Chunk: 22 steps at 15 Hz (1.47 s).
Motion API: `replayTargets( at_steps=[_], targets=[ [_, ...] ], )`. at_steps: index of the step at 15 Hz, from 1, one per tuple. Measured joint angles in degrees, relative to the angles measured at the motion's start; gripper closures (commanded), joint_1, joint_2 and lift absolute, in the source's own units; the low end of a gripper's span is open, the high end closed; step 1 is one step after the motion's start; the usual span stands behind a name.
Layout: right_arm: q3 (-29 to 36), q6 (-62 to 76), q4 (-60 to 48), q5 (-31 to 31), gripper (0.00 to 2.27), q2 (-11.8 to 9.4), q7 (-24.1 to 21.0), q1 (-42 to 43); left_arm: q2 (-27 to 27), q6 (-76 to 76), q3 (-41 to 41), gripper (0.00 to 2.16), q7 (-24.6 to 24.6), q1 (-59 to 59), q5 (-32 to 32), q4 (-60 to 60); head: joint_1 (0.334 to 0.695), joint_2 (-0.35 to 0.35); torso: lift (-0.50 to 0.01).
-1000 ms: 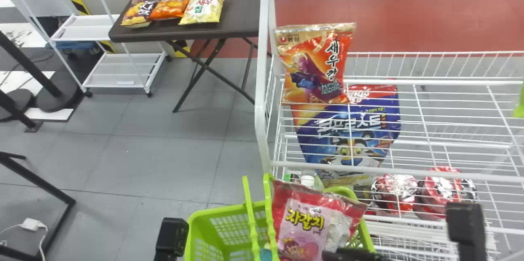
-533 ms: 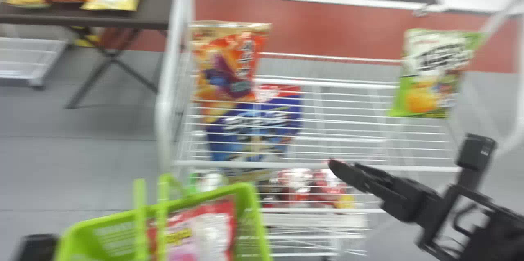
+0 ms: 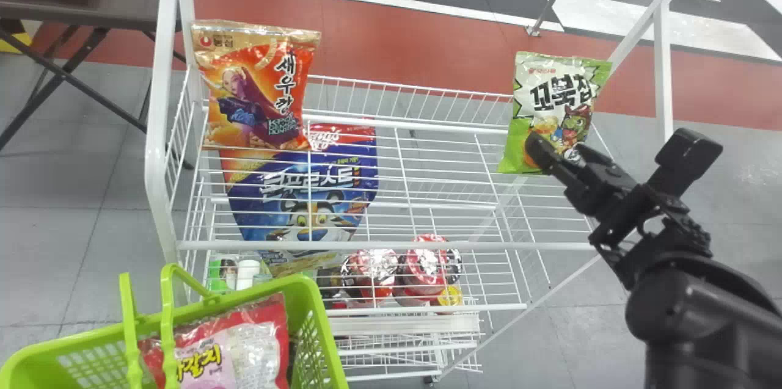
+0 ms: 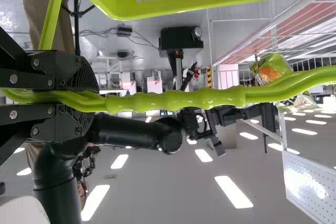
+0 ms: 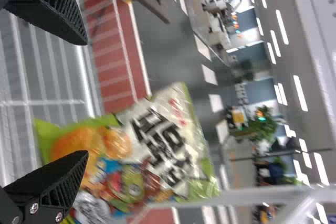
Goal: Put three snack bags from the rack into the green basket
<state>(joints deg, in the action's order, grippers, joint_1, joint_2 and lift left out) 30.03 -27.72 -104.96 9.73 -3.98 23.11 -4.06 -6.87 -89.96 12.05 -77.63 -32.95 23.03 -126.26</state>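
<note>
Red floor strip (image 3: 403, 53): lay beyond the black right gripper (image 3: 555, 148).
Fingers (image 5: 47, 187): spread wide!
Green-and-white snack bag (image 3: 553, 87): stood just ahead of those fingertips, at the white wire rack (image 3: 391, 246).
Green plastic basket handle (image 4: 178, 99): pinched by the black left gripper (image 4: 95, 103).

The light is bright and quite even, coming from the white ceiling lamps (image 4: 233, 191). Glare lies on the perforated panel (image 4: 307, 182), and small shines are on the green basket handles (image 4: 178, 99). In the right wrist view, the far plant (image 5: 262, 125) is softly blurred. The floor (image 3: 55, 242) has pale reflections.
</note>
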Motion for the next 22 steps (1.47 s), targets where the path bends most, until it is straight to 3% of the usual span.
replayTargets(
  at_steps=[3,6,7,9,11,18,22],
  targets=[
    [-0.47,2.53,7.28,-5.74,0.10,-0.15,-6.08,5.37,-0.18,0.00,-0.63,2.15,-0.06,0.07,0.00,0.06,0.695,-0.350,0.000],
    [-1.87,2.48,13.35,-10.19,0.54,-0.35,-8.16,9.79,-0.39,0.00,-0.94,2.15,-0.25,0.32,0.00,0.51,0.695,-0.350,0.000],
    [-2.66,2.28,15.12,-10.93,0.91,-0.51,-8.09,10.96,-0.40,0.00,-0.94,2.15,-0.44,0.33,0.00,0.64,0.695,-0.350,0.000],
    [-4.15,1.51,16.68,-11.41,1.90,-0.87,-7.56,11.91,-0.35,0.00,-0.78,2.15,-0.82,0.18,0.02,0.76,0.695,-0.350,0.000],
    [-5.00,0.34,16.85,-11.39,2.25,-0.91,-7.91,11.98,-0.32,0.00,-0.50,2.15,-0.86,-0.08,0.06,0.84,0.695,-0.350,0.000],
    [-4.34,-0.70,13.90,-10.29,2.25,-0.85,-7.29,9.46,-0.38,0.00,-0.45,2.15,-0.86,-0.19,0.10,0.85,0.695,-0.350,0.000],
    [-5.06,-1.79,1.64,-3.82,2.25,-0.53,-5.49,1.03,-0.51,0.00,-0.20,2.15,-0.85,-0.06,0.18,0.85,0.695,-0.350,0.000]
  ],
)
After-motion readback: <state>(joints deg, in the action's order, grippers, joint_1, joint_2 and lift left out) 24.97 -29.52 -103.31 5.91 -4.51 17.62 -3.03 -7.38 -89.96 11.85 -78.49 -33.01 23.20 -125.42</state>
